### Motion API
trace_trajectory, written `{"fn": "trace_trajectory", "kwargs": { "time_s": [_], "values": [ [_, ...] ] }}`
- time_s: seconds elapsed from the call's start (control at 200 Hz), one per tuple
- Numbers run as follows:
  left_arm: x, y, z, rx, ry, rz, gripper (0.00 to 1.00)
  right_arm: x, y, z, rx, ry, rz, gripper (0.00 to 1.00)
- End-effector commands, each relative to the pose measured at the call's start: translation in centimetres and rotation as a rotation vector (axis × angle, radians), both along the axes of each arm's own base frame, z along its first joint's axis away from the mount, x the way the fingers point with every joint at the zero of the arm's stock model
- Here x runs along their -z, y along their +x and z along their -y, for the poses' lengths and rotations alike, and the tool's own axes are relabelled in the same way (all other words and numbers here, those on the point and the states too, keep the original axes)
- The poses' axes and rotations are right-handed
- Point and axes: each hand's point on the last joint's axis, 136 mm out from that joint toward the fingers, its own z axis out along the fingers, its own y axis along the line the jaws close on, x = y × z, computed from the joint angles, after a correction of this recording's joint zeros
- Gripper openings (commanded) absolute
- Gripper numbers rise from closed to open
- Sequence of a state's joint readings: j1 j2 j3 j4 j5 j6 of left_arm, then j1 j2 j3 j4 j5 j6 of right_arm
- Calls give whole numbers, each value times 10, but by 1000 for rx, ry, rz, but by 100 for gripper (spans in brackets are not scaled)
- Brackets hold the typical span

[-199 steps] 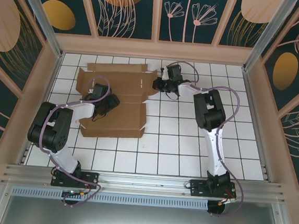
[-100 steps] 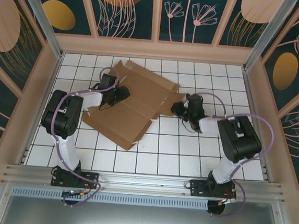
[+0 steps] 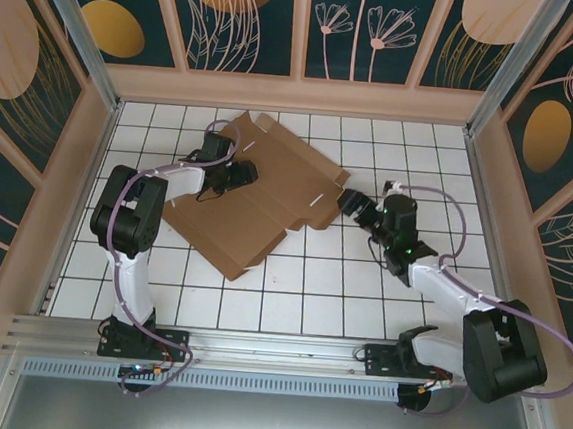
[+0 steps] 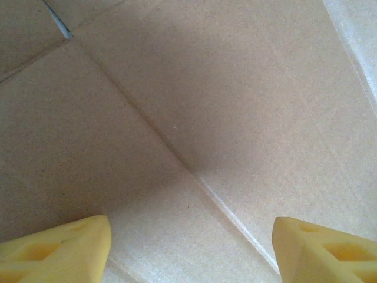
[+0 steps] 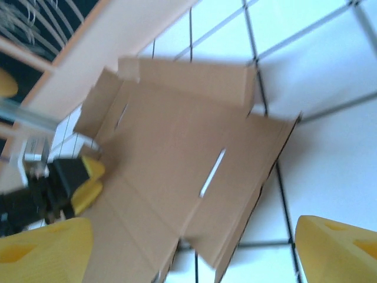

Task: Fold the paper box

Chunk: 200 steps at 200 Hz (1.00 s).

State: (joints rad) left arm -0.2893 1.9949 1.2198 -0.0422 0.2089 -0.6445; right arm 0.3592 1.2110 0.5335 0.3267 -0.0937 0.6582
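**Current step.** The paper box (image 3: 257, 207) lies as an unfolded sheet on the tiled table (image 3: 361, 281), turned diagonally, left of centre and towards the rear wall. No wall or flap stands upright in the top view, so folding is judged to be at an early stage: the sheet is positioned, and no crease has yet been worked.

**End effectors.**
- The left gripper (image 3: 242, 175) sits over the rear left part of the sheet. In the left wrist view its yellow fingertips (image 4: 70, 242) stand wide apart with bare cardboard and a diagonal crease (image 4: 177, 156) between them. Nothing is held.
- The right gripper (image 3: 351, 206) is just beside the sheet's right-hand corner, pointing at it. In the right wrist view its fingertips (image 5: 336, 247) are spread to both edges of the frame, with nothing between them. Whether it touches the cardboard cannot be told.

**Next move (a judgement only).** One gripper must press the central panel flat while the other closes on a side flap and swings it up along its crease. The thin edge offers little purchase, so the sheet may slide on the tiles.

**Count.**
- Paper box: one.
- Arms: two, with one gripper each.
- Narrow slots (image 5: 212, 172) in the sheet, right wrist view: two.
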Motion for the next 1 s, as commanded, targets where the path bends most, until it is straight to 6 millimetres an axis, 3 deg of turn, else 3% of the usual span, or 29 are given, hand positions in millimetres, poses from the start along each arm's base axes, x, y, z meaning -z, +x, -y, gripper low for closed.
{"fn": "trace_trajectory", "kwargs": {
  "time_s": [0.0, 0.155, 0.335, 0.5, 0.631, 0.866, 0.996],
  "values": [
    [-7, -11, 5, 23, -19, -36, 77, 5, 25, 18, 24, -130, -44, 89],
    [-32, -17, 8, 19, -69, 1, 82, 19, 64, 22, 29, -73, -103, 90],
    [-45, -33, 4, -13, -110, 16, 86, 43, 101, 16, -1, -13, -163, 95],
    [-24, -41, -8, -44, -113, -28, 88, 61, 120, -2, -87, 47, -201, 99],
    [-2, -41, -11, -48, -121, -75, 88, 74, 122, -12, -120, 62, -219, 98],
    [8, -42, -11, -43, -103, -90, 84, 92, 132, -21, -161, 68, -233, 78],
    [9, -41, -14, -42, -83, -91, 84, 97, 136, -21, -191, 27, -210, 57]
  ]
}}
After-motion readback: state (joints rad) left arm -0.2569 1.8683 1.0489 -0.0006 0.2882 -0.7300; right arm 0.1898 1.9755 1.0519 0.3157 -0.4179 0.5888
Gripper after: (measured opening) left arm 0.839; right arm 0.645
